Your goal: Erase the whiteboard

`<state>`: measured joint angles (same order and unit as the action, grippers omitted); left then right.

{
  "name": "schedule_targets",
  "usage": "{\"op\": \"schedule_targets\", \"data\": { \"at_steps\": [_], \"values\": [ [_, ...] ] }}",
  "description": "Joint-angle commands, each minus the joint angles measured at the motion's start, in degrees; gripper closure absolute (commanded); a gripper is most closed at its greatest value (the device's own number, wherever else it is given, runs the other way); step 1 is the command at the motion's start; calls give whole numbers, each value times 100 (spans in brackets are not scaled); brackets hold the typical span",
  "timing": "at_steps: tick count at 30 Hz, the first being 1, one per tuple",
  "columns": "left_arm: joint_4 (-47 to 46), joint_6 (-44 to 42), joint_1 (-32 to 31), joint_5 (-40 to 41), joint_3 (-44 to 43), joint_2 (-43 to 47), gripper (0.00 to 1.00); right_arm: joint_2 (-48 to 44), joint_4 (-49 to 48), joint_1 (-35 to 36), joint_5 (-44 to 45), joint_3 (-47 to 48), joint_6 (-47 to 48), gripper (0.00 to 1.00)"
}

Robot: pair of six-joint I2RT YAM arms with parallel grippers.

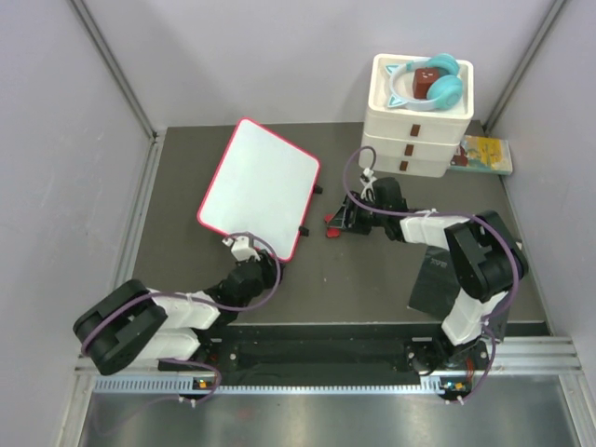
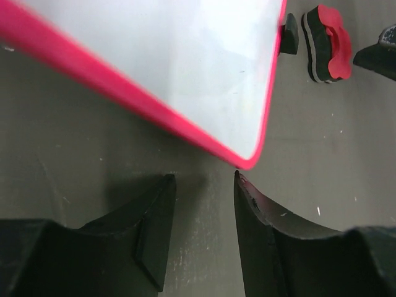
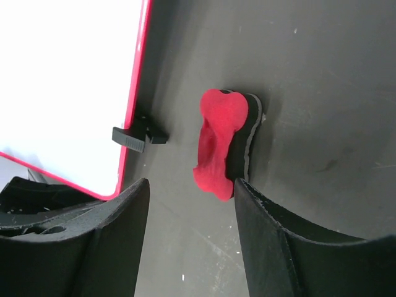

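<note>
The whiteboard (image 1: pixel 259 186), white with a pink-red rim, lies flat on the dark table and looks blank; it also shows in the left wrist view (image 2: pixel 185 62) and the right wrist view (image 3: pixel 68 80). A red-handled eraser (image 1: pixel 331 224) with a black pad lies on its edge just right of the board (image 3: pixel 226 142), also seen from the left wrist (image 2: pixel 328 43). My right gripper (image 3: pixel 192 189) is open and empty, its tips just short of the eraser (image 1: pixel 347 220). My left gripper (image 2: pixel 204 179) is open and empty at the board's near corner (image 1: pixel 268 264).
A white drawer stack (image 1: pixel 419 130) at the back right carries teal headphones (image 1: pixel 433 84). A book (image 1: pixel 484 154) lies beside it. A dark grey sheet (image 1: pixel 447 279) lies under my right arm. Small black tabs (image 3: pixel 137 136) stick out from the board's right edge. Grey walls close in the sides.
</note>
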<state>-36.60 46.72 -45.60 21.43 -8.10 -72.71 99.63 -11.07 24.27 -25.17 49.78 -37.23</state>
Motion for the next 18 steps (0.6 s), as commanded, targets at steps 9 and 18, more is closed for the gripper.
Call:
{"op": "schedule_targets", "data": {
  "at_steps": [9,18],
  "values": [
    [1400,-383,-54,63,160,1065,46,-216,-457,280,-111,172,76,46],
    [1673,-699,-63,283,-244,909,45,-216,-650,315,-181,59,-30,47]
  ]
}}
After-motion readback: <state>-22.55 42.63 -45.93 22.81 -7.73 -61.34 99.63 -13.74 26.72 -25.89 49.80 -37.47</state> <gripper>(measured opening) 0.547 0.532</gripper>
